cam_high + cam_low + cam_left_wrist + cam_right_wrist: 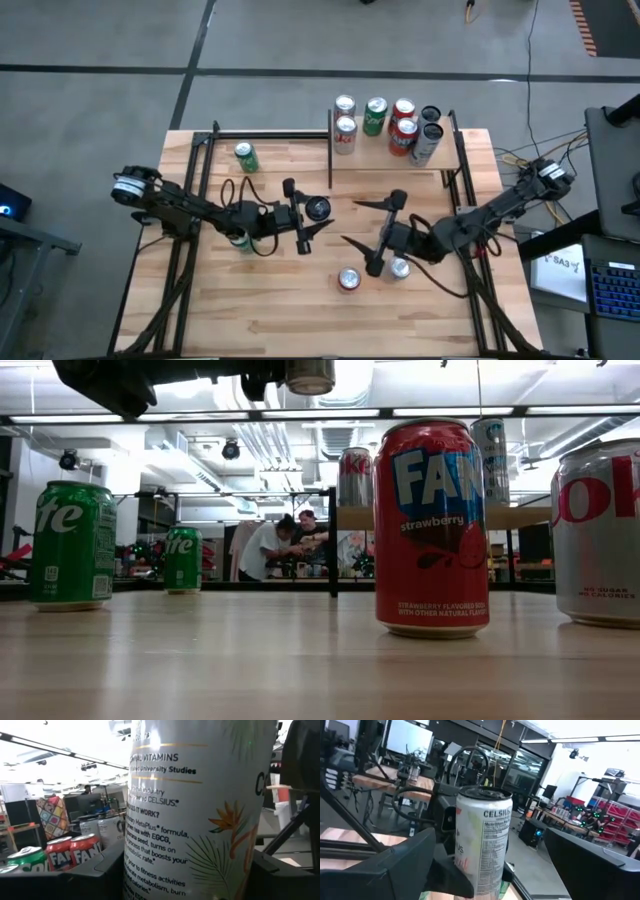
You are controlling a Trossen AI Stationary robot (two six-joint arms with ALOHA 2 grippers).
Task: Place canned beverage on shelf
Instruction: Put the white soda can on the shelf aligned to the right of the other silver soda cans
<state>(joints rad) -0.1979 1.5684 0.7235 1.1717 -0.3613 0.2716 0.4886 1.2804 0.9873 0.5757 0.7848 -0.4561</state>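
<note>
Between the left gripper's (306, 212) jaws stands a Celsius can (195, 815).

White can (485, 842) reads "CELSIUS"; red can (430, 525) "strawberry", probably Fanta; green can (70, 545) likely Sprite.

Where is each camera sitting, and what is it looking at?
High: above, looking down on the table, shelf and both arms.
Low: at tabletop height, facing the room; red can, arm overhead.
Left wrist: on the left arm, facing the white can in the left gripper.
Right wrist: behind the open right gripper, seeing that can too.
</note>
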